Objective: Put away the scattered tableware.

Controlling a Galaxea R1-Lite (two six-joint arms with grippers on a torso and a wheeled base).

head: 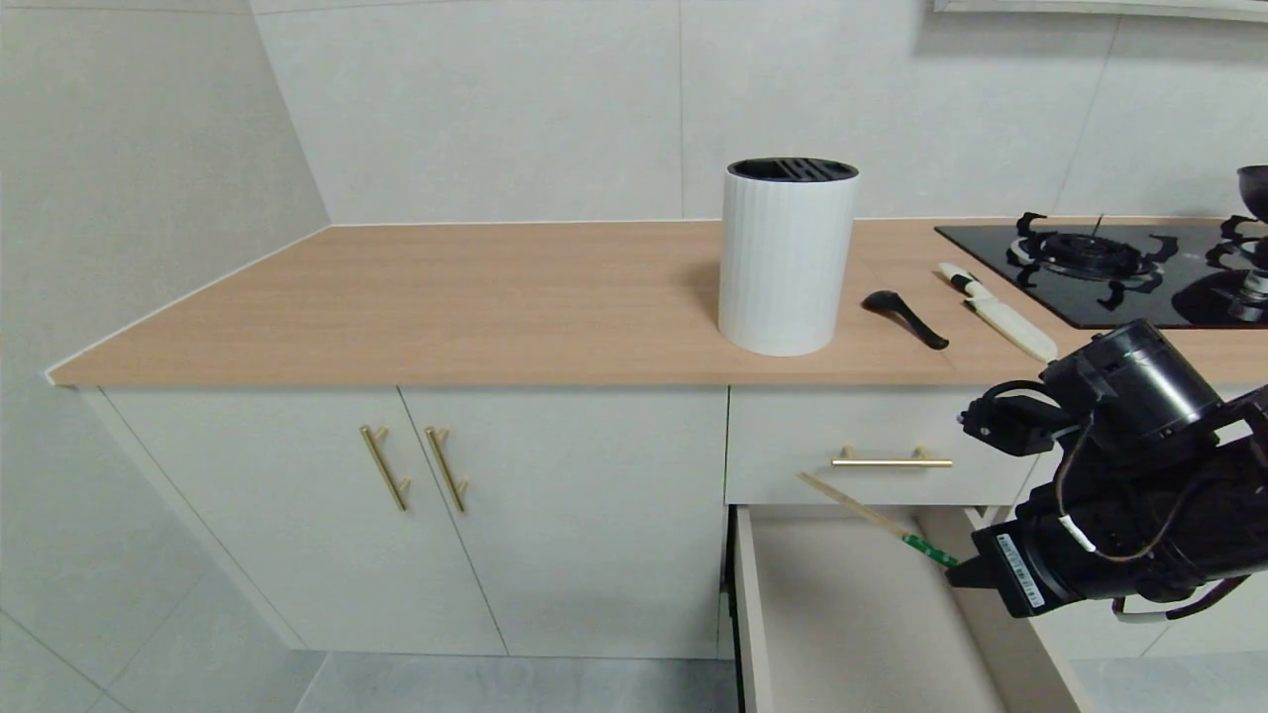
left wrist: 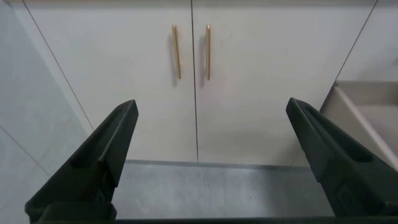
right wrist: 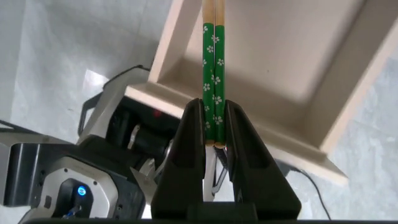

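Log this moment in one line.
right gripper: shut on chopsticks, above open drawer | left gripper: open, facing cabinet doors | countertop: black spoon, knife, white holder

One white holder [head: 788, 257]; right of it one spoon [head: 903, 318], one knife [head: 996, 310]; below, two chopsticks [head: 872, 518] (green-ended); one drawer [head: 753, 594].

No readable text, numbers, labels or signs on anything but a barcode label on the right arm
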